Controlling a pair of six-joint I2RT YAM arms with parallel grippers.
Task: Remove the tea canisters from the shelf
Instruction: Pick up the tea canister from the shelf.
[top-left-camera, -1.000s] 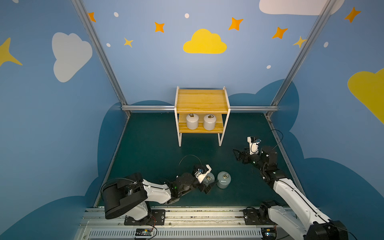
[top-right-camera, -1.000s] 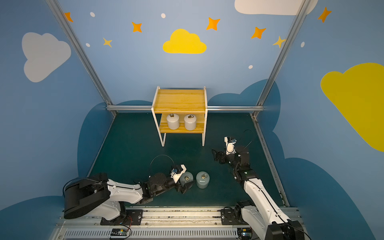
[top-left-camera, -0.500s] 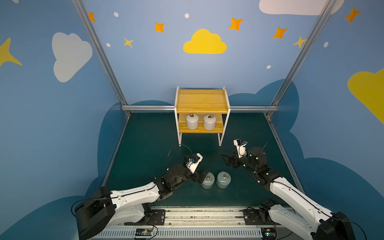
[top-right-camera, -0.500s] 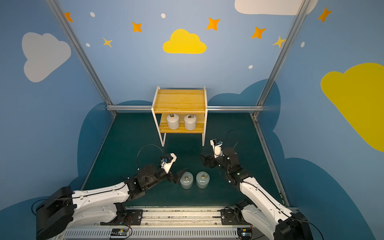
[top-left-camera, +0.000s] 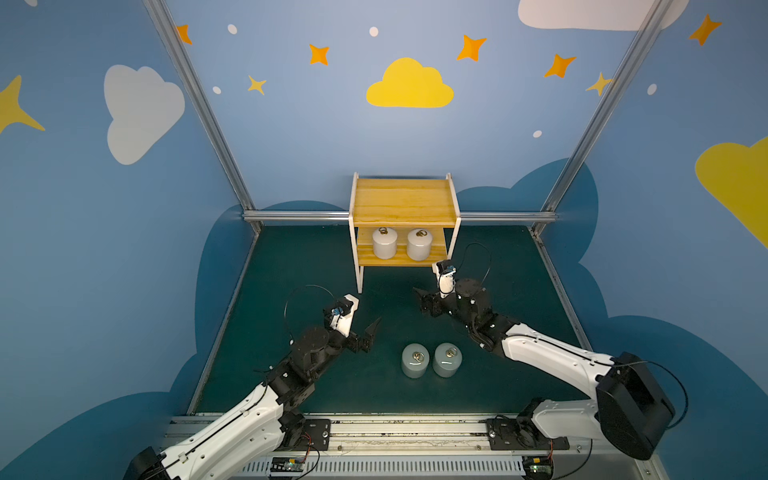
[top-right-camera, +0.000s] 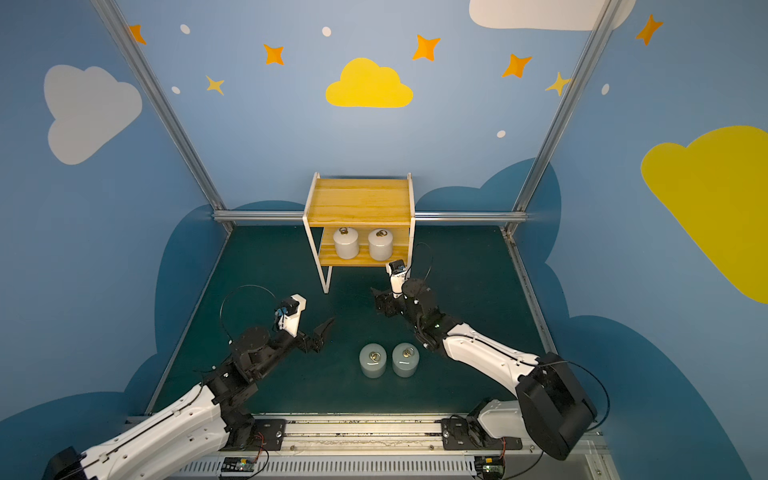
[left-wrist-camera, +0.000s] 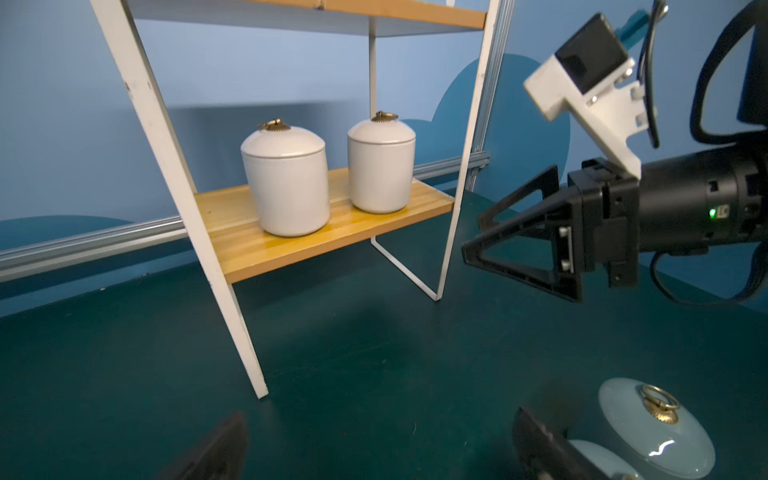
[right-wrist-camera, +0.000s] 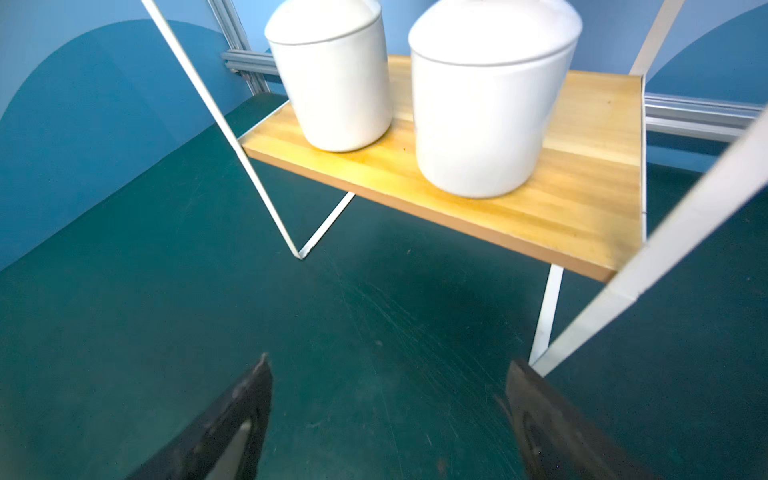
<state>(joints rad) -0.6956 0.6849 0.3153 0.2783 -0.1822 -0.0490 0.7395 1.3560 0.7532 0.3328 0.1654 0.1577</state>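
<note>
The shelf (top-left-camera: 403, 208) stands at the back of the green floor. Two white tea canisters (top-left-camera: 385, 243) (top-left-camera: 419, 244) sit side by side on its lower board (right-wrist-camera: 582, 208); the top board is bare. Two pale blue-grey canisters (top-left-camera: 414, 360) (top-left-camera: 446, 360) stand on the floor near the front. My left gripper (top-left-camera: 370, 332) is open and empty, left of the floor pair and pointing at the shelf. My right gripper (top-left-camera: 420, 300) is open and empty, low before the shelf's right front leg (right-wrist-camera: 665, 245), facing the right white canister (right-wrist-camera: 486, 104).
Blue walls and metal posts (top-left-camera: 199, 108) close in the cell. A metal rail (top-left-camera: 299, 216) runs behind the shelf. The arm bases sit on a rail (top-left-camera: 374, 432) at the front edge. Green floor (top-left-camera: 299, 266) lies between the shelf and the left wall.
My left gripper has drawn away from the left blue-grey canister and moved up-left toward the shelf. My right arm has swung left to the shelf's right front leg.
</note>
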